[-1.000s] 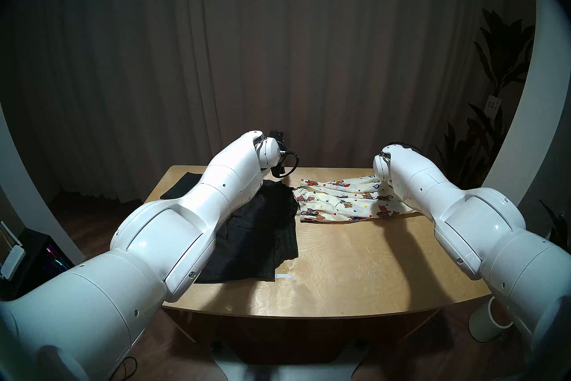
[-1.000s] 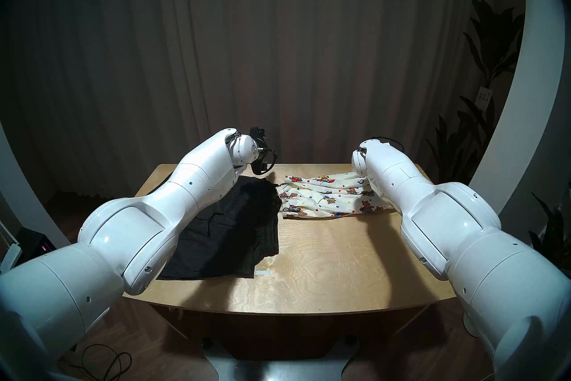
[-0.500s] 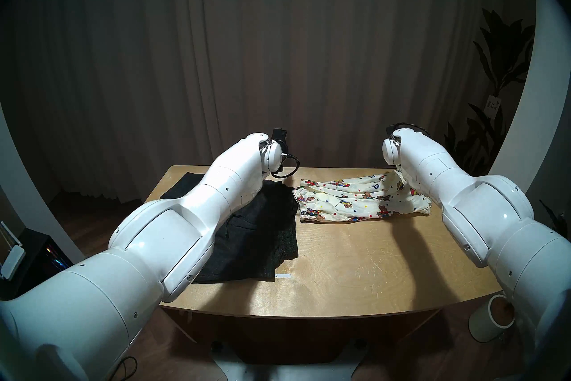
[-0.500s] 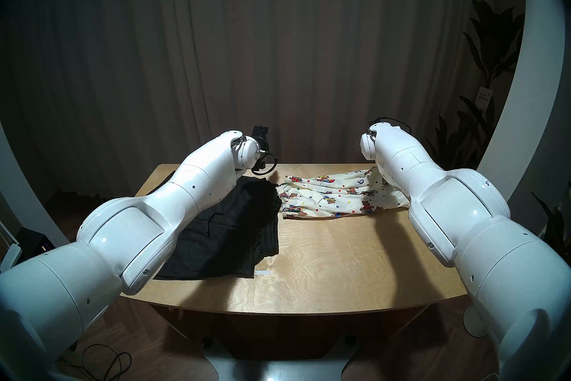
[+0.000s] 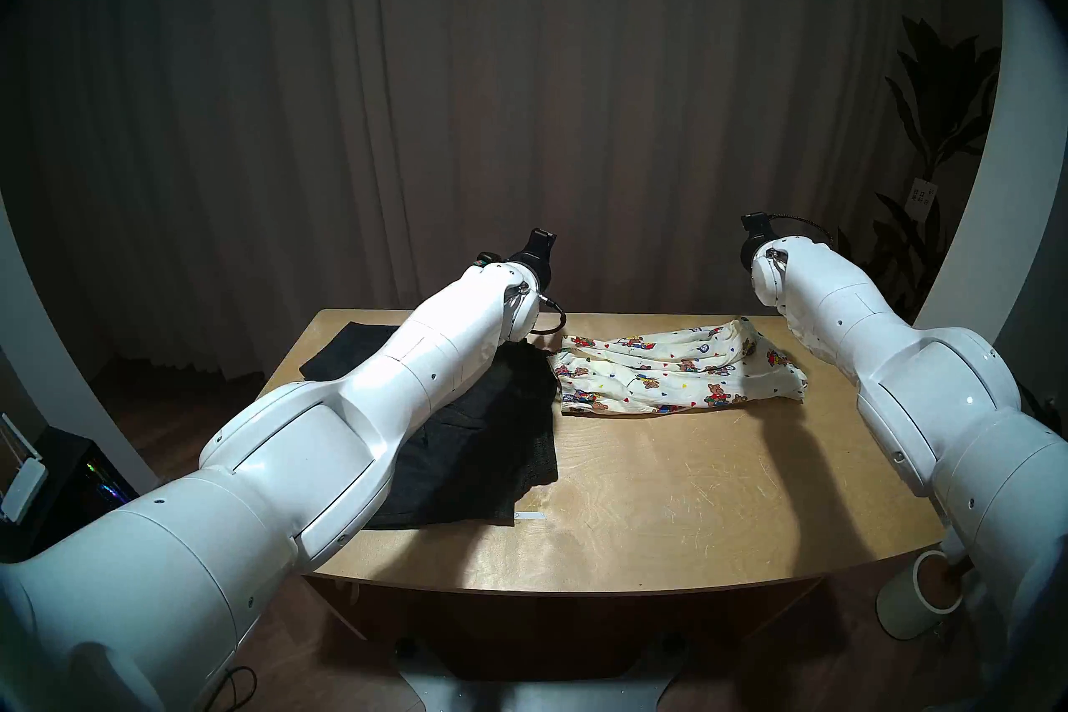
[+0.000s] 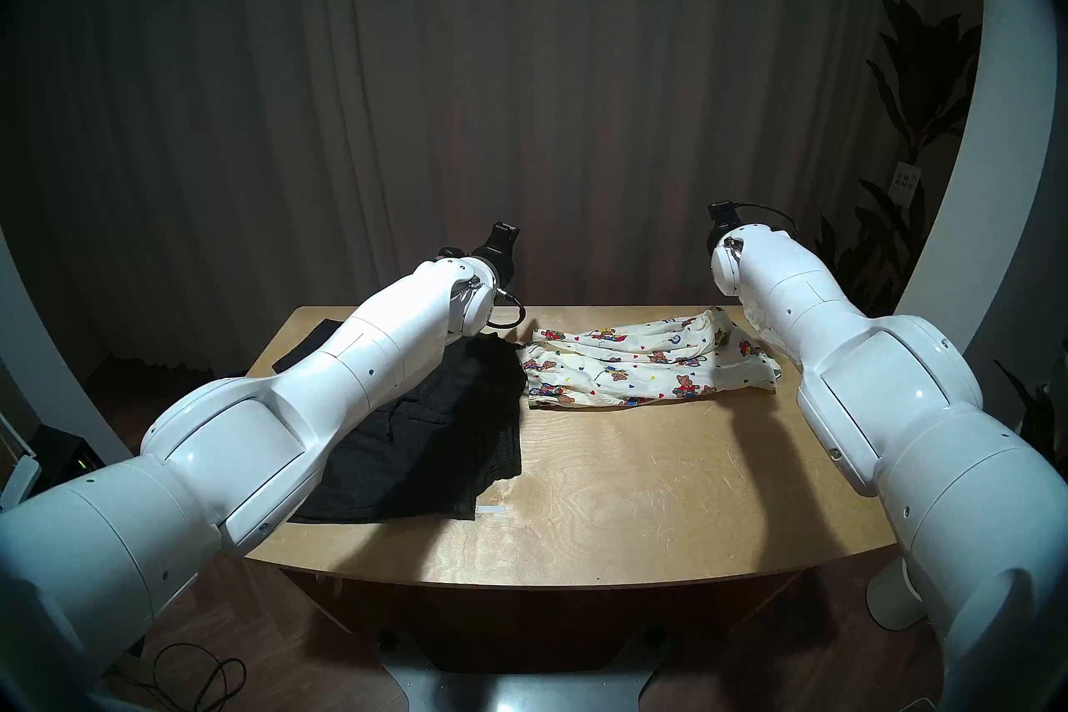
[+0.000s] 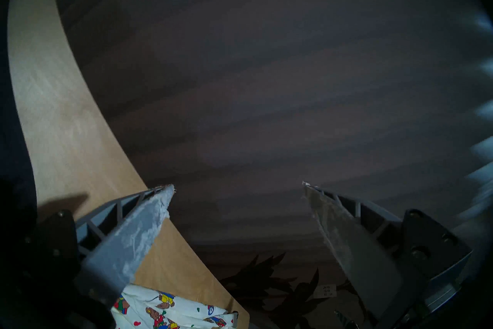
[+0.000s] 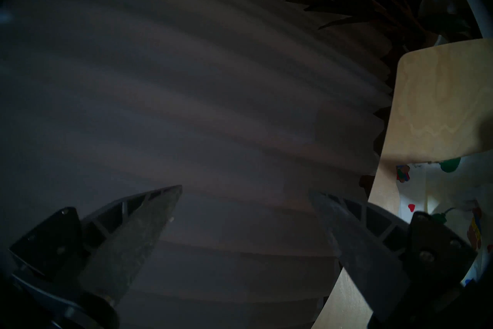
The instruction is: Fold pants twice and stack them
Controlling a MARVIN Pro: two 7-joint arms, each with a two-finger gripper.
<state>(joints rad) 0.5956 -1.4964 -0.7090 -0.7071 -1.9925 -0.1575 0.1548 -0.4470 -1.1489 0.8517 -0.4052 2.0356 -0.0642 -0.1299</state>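
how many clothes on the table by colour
black: 1, the charcoal-black shorts
cream with teddy bears: 1, the printed shorts
total: 2

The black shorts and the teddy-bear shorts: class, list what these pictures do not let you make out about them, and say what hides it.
- Black shorts: left half hidden by the left arm in both head views.
- Teddy-bear shorts: layers underneath cannot be counted from the head views; the wrist views catch only an edge.
- Black shorts' end at the table's far left corner: partly behind the left arm.
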